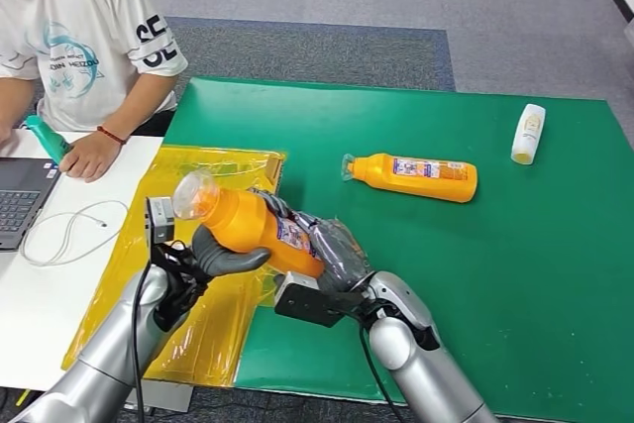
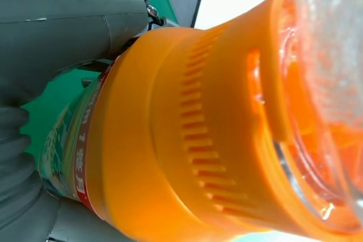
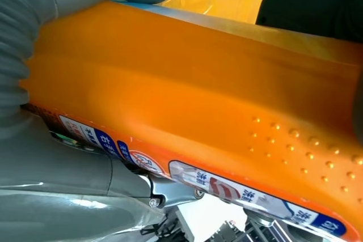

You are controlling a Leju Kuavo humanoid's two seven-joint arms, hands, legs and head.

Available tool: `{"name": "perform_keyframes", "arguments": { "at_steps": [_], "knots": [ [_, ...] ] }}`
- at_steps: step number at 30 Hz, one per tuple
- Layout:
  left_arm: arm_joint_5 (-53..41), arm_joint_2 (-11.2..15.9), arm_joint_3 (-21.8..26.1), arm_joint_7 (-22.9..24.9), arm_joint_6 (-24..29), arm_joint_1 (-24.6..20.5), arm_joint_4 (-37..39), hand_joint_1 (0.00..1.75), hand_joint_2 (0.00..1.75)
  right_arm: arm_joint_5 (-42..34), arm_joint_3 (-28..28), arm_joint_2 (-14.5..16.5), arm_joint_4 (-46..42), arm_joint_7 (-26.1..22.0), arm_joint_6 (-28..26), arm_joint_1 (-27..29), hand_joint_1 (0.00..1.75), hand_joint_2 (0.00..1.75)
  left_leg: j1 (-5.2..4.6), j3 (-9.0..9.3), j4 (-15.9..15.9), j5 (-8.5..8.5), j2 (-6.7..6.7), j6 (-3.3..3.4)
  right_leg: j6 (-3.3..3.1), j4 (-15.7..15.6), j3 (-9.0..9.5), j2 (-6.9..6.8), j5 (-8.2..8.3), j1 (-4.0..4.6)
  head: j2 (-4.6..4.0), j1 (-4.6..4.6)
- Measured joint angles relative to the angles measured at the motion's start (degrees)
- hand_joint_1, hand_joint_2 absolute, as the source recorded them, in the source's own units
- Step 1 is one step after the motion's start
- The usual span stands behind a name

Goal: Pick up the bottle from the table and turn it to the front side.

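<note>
The left hand (image 1: pixel 196 263) wraps its thick grey thumb under the neck end of an orange bottle (image 1: pixel 254 228), and the right hand (image 1: pixel 340 263) closes its darker fingers around the bottle's base, so both hands grip it, lifted off the table and lying nearly level. The bottle is smooth glossy plastic with a ribbed collar (image 2: pixel 201 134), a clear domed cap (image 1: pixel 193 195), raised dots along one side (image 3: pixel 299 151) and a printed label band. Beneath it lies crinkled yellow plastic film (image 1: pixel 202 334) overlapping a green table mat (image 1: pixel 464 274). A second orange bottle (image 1: pixel 415 177) lies well apart, and a small white bottle (image 1: pixel 528 133) farther off.
</note>
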Motion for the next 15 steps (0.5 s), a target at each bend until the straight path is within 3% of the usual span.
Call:
{"name": "perform_keyframes", "arguments": {
  "at_steps": [8,9,13,15],
  "knots": [
    [-4.9,-0.6,0.7,-1.8,3.3,2.2,-2.6,1.75,1.75,-1.4,-0.7,0.0,0.0,-0.2,0.8,0.4,1.75,1.75,0.0,0.0,0.0,0.0,0.0,0.0,0.0,0.0,0.0,0.0,0.0,0.0,0.01,-0.02],
    [-5.3,-0.7,0.9,-2.0,3.6,2.6,-3.1,1.75,1.75,-2.0,-0.8,0.0,0.0,-0.4,1.1,0.5,1.67,1.75,0.0,0.0,0.0,0.0,0.0,0.0,0.0,0.0,-0.01,0.0,0.0,0.0,0.01,-0.02],
    [-6.5,-0.8,1.4,-2.6,4.2,4.3,-5.1,1.75,1.75,-4.5,-1.5,0.0,-0.1,-1.2,2.4,0.9,0.05,1.75,0.0,0.0,0.0,-0.01,0.0,0.0,0.0,0.0,-0.02,0.0,0.0,0.0,0.01,-0.01],
    [-7.0,-0.9,1.6,-2.7,4.3,5.1,-5.9,1.75,1.75,-5.8,-1.9,0.0,-0.1,-1.6,2.9,1.1,0.0,1.75,0.0,0.0,0.0,-0.01,0.0,0.0,0.0,0.0,-0.02,0.0,0.0,0.0,0.01,-0.01]
  ]
}}
